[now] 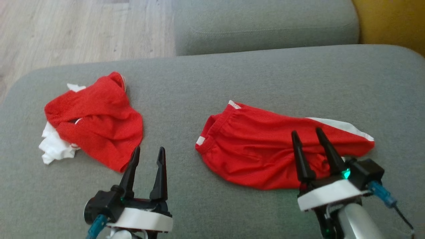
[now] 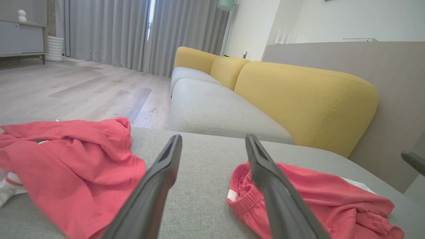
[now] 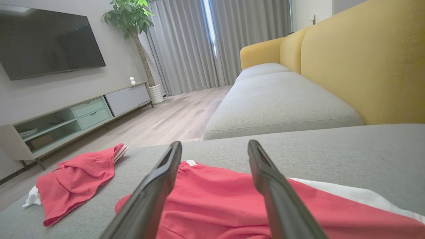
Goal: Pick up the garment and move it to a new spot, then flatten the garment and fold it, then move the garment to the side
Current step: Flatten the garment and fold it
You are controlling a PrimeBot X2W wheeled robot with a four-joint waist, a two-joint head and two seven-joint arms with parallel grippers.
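Head view: left gripper (image 1: 149, 148) at lower left and right gripper (image 1: 306, 131) at lower right both stand spread and empty over a grey sofa seat (image 1: 232, 79). Red shorts (image 1: 259, 149) lie rumpled right of centre, partly behind the right gripper's fingers. A crumpled red and white shirt (image 1: 99, 113) sits at the left. Nothing looks flattened or folded, so the task seems barely begun. Right wrist view: wood floor (image 3: 172, 119), yellow backrest (image 3: 365, 59), grey curtains (image 3: 186, 43), a TV (image 3: 46, 39) and a low cabinet (image 3: 83, 109) at the left.

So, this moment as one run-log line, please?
left gripper: open, empty | right gripper: open, over shorts | shorts: lying on sofa | second garment: crumpled, left
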